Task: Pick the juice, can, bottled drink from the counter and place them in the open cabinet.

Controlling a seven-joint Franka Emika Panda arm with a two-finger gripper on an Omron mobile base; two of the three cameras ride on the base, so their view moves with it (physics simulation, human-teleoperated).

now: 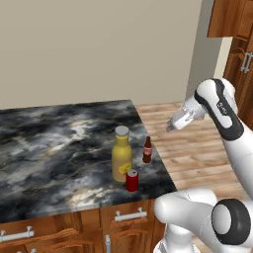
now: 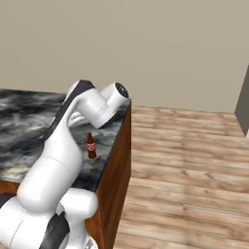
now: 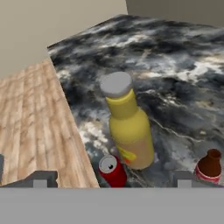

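Yellow, tall and grey-capped: the juice [image 1: 122, 154] upright near the right front corner of the counter [image 1: 54, 143] in the left base view, with the can [image 1: 132, 180] just in front of it toward the edge and the bottled drink [image 1: 147, 150] just beside it on the right, all three standing, none lifted. Up and to the right of them, out past the counter's end over the wooden floor, the gripper [image 1: 173, 123] (pale and hard to read there), well apart from every bottle. At the far right edge, a strip of the open cabinet [image 1: 242, 59] with its grey handle; shelves not visible. In the right base view: only the bottled drink [image 2: 90, 146] plain on the counter [image 2: 19, 121], near the end edge, the rest screened by the arm. In the hand view: looking down at the juice [image 3: 129, 127] in mid-frame, the can [image 3: 113, 170] just below it, the bottled drink [image 3: 210, 166] low at the right, the counter [image 3: 175, 65] beyond; both grey fingertips [image 3: 40, 179] set far apart at the bottom with nothing between them, so spread wide and holding nothing. Judged as the first step, the approach to the first pick, with no item yet in the cabinet. Next, probably: lower toward the juice, straddle its body without knocking the can so close by, then close.
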